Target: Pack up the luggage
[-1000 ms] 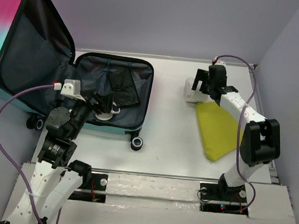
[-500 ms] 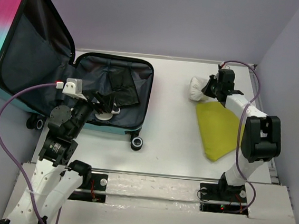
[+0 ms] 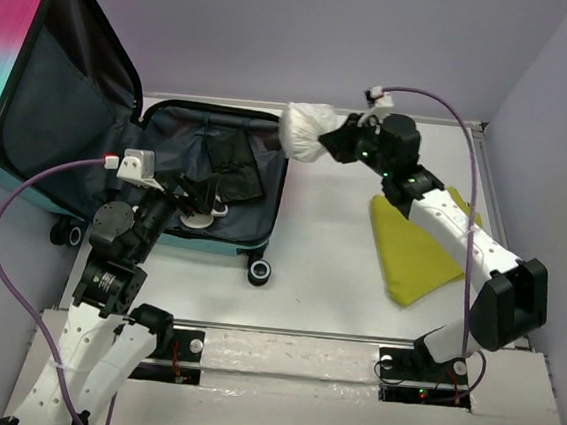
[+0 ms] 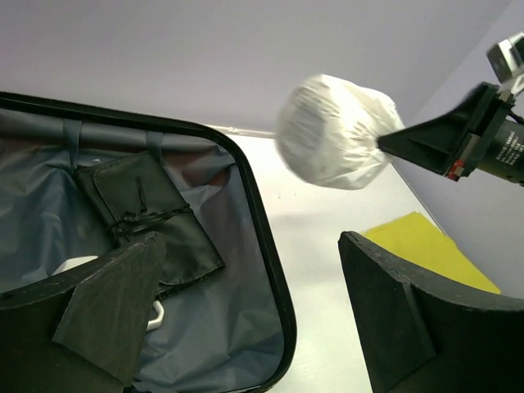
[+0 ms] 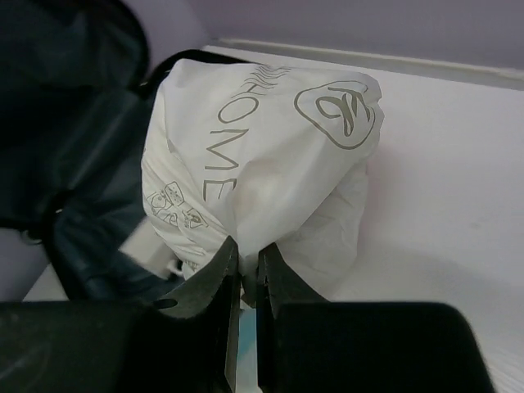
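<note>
- Pinching the gathered neck of a white crinkled plastic bag (image 5: 262, 147), the right gripper (image 5: 246, 270) has its jaws pressed nearly together on the thin film, and the bag's rounded body bulges ahead of the fingers.
- Gripping at the neck probably keeps the contents bunched, so the bag can be lowered in whole.
- The bag hangs in the air just beside the right rim of the small hard-shell suitcase with a pink-to-teal shell (image 3: 53, 100).
- This luggage sits at the table's left, with its grey-lined base flat and its lid upright, so it can be loaded from above.
- The left gripper (image 4: 250, 246) hovers over the base, spread wide and empty, near a black folded pouch (image 4: 147, 213) and a white round object (image 4: 74, 266).
- A yellow folded cloth (image 3: 415, 250) lies on the table under the right arm and likely awaits packing.
- The bag bears "HOME" in grey, a round logo and small pictograms. Its other lettering is too creased to read.
</note>
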Robot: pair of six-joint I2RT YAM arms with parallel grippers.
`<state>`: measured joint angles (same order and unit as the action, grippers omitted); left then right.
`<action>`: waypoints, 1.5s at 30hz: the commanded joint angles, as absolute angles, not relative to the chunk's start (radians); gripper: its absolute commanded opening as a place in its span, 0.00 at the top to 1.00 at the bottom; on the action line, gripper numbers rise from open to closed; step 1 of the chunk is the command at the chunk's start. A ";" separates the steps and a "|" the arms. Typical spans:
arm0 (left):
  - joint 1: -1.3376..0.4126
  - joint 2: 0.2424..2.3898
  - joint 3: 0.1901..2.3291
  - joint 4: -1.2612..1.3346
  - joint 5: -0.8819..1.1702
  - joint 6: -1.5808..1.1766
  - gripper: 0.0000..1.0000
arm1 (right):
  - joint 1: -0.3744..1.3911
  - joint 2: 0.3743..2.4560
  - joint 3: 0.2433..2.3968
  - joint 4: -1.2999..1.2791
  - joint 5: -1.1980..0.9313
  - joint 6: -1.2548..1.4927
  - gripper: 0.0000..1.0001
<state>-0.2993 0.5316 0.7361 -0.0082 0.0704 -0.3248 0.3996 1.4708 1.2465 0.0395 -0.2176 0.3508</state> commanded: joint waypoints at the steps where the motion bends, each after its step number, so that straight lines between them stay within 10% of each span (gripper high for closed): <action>1: -0.295 0.514 0.750 0.051 0.061 -0.337 0.01 | 0.598 1.627 1.421 0.166 -0.270 0.422 0.87; 3: -0.291 0.512 0.750 0.051 0.058 -0.336 0.01 | 0.643 1.715 1.509 0.161 -0.297 0.466 0.59; 4: -0.290 0.511 0.752 0.052 0.057 -0.334 0.01 | 0.656 1.761 1.560 0.157 -0.345 0.485 0.28; 7: -0.288 0.508 0.750 0.046 0.046 -0.327 0.01 | 0.680 1.882 1.719 0.117 -0.463 0.514 0.05; 23: -0.334 0.479 0.752 0.067 0.095 -0.337 0.01 | 0.129 1.111 0.806 -0.166 0.389 0.617 0.00; 33: -0.400 0.488 0.745 0.097 0.187 -0.353 0.01 | -0.430 1.026 0.526 -0.170 0.318 0.681 0.00; 45: -0.433 0.587 0.767 0.084 0.256 -0.403 0.04 | -0.503 1.326 0.609 -0.100 0.080 0.664 0.00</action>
